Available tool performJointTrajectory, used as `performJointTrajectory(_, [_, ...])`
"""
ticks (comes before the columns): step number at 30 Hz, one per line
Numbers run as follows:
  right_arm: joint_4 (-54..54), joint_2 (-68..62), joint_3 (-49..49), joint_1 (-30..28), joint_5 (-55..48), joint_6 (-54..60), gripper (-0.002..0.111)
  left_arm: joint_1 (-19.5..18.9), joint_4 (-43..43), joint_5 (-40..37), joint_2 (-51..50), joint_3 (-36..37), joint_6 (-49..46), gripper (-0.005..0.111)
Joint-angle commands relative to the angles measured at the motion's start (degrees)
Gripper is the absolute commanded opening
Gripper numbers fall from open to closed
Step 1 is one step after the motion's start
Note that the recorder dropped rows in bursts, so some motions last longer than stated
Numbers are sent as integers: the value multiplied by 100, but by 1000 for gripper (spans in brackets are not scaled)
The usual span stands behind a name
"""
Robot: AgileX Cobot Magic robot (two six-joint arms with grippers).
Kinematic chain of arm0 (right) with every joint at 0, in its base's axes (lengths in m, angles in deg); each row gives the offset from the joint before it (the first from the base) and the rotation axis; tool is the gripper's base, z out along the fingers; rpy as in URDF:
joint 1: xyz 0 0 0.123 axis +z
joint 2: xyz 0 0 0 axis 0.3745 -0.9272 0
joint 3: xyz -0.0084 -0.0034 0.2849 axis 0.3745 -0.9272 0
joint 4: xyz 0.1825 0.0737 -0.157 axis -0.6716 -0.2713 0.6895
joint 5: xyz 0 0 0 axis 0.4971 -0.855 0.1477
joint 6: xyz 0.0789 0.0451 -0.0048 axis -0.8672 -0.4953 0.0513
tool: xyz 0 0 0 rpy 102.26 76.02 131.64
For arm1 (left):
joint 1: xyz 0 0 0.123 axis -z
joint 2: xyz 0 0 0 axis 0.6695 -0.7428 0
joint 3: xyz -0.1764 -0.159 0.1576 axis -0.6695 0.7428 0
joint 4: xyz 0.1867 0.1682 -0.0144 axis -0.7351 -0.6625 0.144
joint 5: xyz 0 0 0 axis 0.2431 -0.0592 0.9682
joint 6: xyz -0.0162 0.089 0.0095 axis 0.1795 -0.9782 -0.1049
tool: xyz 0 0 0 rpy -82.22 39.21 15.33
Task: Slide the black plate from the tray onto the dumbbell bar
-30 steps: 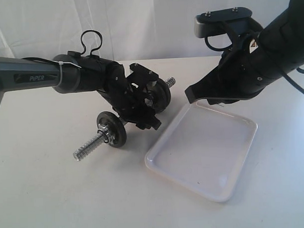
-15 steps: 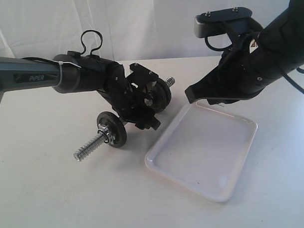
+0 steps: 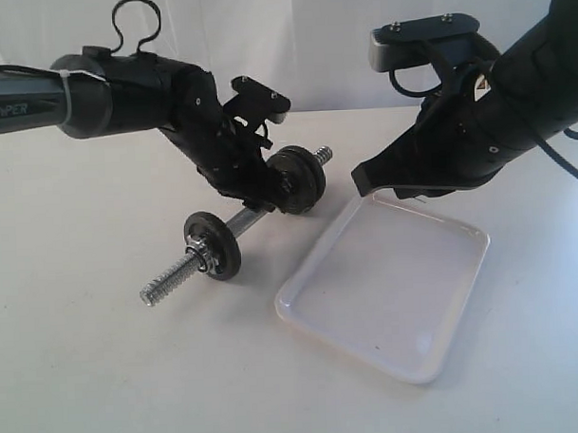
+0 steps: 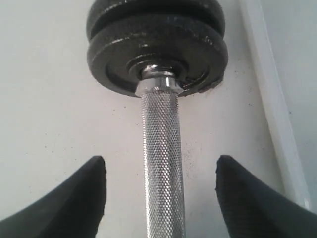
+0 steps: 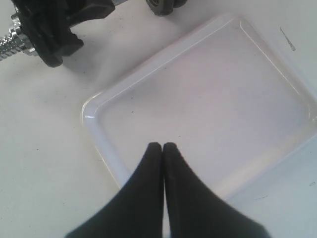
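The dumbbell bar lies on the table, left of the tray, which holds nothing. Black plates sit on the bar: one near its threaded near end, a stacked pair at the far end. My left gripper hangs just above the bar's middle beside that pair. In the left wrist view it is open, its fingers standing apart on either side of the knurled bar, below the pair of plates. My right gripper is shut on nothing, over the tray.
The right arm hangs over the tray's far corner. The tray's rim runs close beside the far plates. White curtain behind the table.
The left arm has risen, lifting its gripper off the bar's middle. Bar, plates, tray and right arm have stayed in place.
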Motion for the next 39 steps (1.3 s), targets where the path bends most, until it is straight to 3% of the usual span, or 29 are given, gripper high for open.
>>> performJointTrajectory(1, [48,49,-16,-31,47,12,0,-19,14,-614,654,37,24,67])
performJointTrajectory(3, [48,49,-16,-31,47,12,0,-19,14,-1233,1068,37,128,60])
performJointTrajectory(5, [48,49,-16,-31,47,12,0,-22,-166,-1663,1476,47,400,42])
performJointTrajectory(8, [48,49,-16,-31,47,-1,0,-22,-788,-2029,2321,233,1203,4])
performJointTrajectory(9, [48,49,-16,-31,47,-91,0,-22,-980,-2018,2514,355,1414,0])
performJointTrajectory(14, [48,49,-16,-31,47,-104,0,-22,-1654,-2174,3826,1452,2229,0])
performJointTrajectory(24, [48,49,-16,-31,48,-131,0,-22,-1606,-1660,6820,3926,2944,0])
performJointTrajectory(31, [48,49,-16,-31,48,-131,0,-22,-203,-2117,7810,4141,3202,0])
performJointTrajectory(39, [48,49,-16,-31,58,-129,0,-22,-168,-2104,8007,4141,3174,0])
